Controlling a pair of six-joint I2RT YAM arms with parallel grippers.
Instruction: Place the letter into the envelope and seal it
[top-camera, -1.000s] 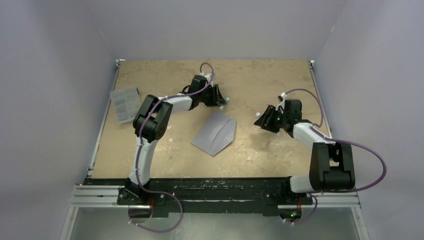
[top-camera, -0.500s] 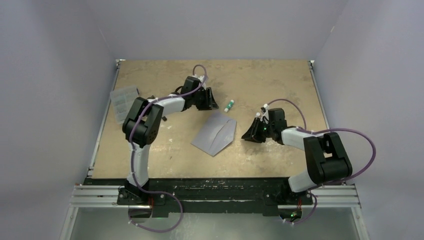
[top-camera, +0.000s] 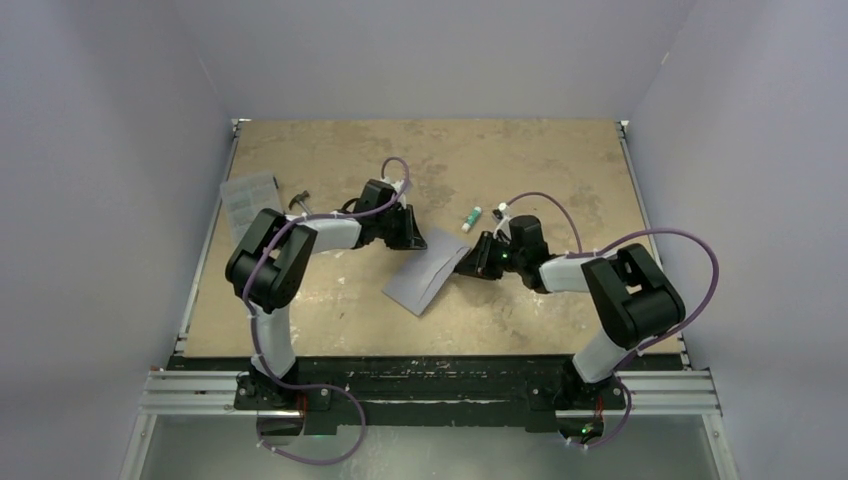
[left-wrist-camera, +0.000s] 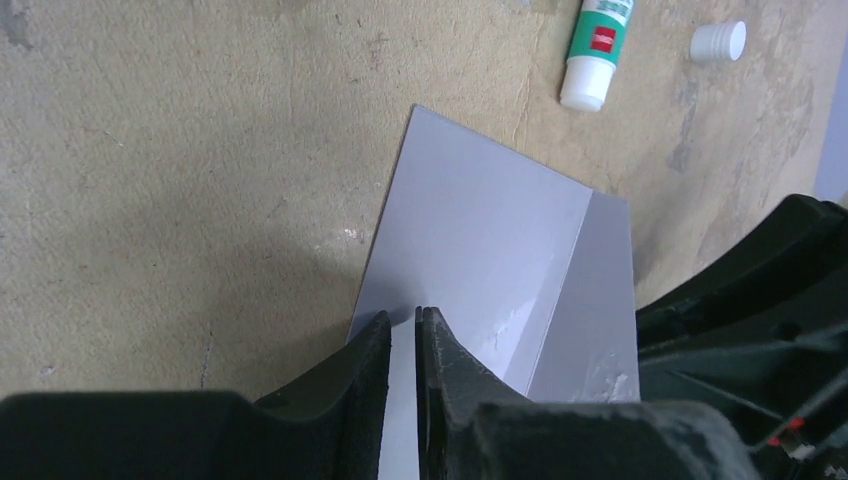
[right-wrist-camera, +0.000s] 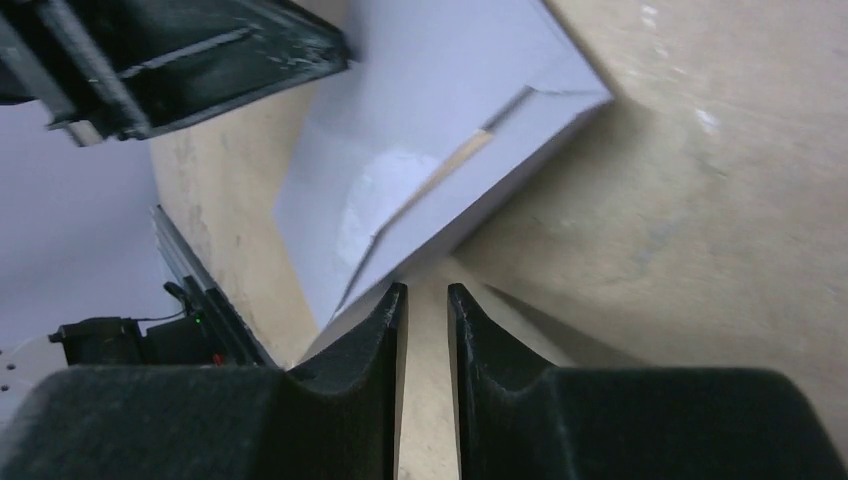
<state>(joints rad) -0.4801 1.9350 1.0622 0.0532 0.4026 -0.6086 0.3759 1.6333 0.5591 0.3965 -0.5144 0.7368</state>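
Envelope lengthwise near-left to far-right; left pincer at its edge, grip unclear; right pincer slightly spread.

Mostly hidden, the letter seemingly sits inside the envelope.

I see the flat grey-blue paper envelope lying skewed at mid-bench, its flap still open. A thin sliver of the peach-tan paper letter shows at its seam.

One envelope, one letter, one glue stick, one cap, one box, one small dark object.
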